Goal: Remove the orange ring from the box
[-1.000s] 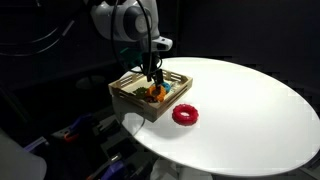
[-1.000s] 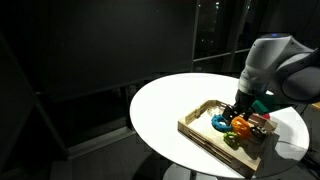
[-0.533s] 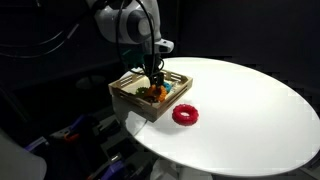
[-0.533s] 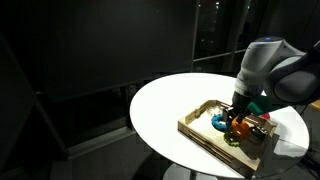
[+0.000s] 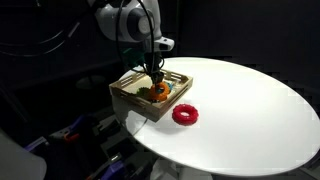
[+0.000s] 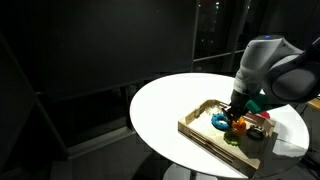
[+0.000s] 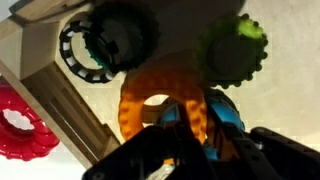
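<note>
The orange ring (image 7: 150, 92) lies in the box (image 7: 62, 98) on top of a blue ring (image 7: 226, 112). In the wrist view my gripper (image 7: 195, 130) comes in from the bottom edge, with its dark fingers shut on the right side of the ring's band. In both exterior views the gripper (image 5: 153, 82) (image 6: 236, 116) reaches straight down into the box (image 5: 128, 97) (image 6: 205, 135) onto the orange ring (image 5: 158, 93) (image 6: 238, 126). The ring still rests inside the box.
A red ring (image 5: 185, 115) (image 7: 20, 125) lies on the round white table (image 5: 250, 110) just outside the box. Inside the box are a dark green ring (image 7: 122, 32), a bright green ring (image 7: 236, 50) and a black ring (image 7: 74, 46). The table edge is close to the box.
The jaws have gone from open to shut on the orange ring's band. The gripper has sunk a little into the box.
</note>
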Available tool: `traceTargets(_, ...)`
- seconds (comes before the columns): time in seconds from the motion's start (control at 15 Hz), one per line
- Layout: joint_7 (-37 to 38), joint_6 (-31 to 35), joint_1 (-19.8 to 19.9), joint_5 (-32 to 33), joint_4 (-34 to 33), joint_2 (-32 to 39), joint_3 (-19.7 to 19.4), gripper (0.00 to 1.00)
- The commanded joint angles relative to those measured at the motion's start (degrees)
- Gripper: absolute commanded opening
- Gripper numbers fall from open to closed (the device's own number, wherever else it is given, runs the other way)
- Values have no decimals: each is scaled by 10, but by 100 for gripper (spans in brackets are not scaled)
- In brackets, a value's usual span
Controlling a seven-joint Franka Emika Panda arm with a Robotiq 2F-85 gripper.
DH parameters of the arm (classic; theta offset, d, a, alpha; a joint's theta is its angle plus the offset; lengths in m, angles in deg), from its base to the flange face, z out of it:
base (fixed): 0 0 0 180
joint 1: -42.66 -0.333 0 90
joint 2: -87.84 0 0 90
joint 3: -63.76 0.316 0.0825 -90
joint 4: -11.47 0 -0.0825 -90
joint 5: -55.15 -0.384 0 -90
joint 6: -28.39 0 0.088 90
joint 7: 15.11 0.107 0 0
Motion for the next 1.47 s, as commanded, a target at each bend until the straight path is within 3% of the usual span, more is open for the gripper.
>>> traceTargets(0.0,-12,-15,3,-23,-3,-16,2,7)
traceTargets(0.47,-41,-51,33,-47,-31,-49,-1,7)
traceTargets(1.4,-11,-177,96,4,-90,-78,-31,7)
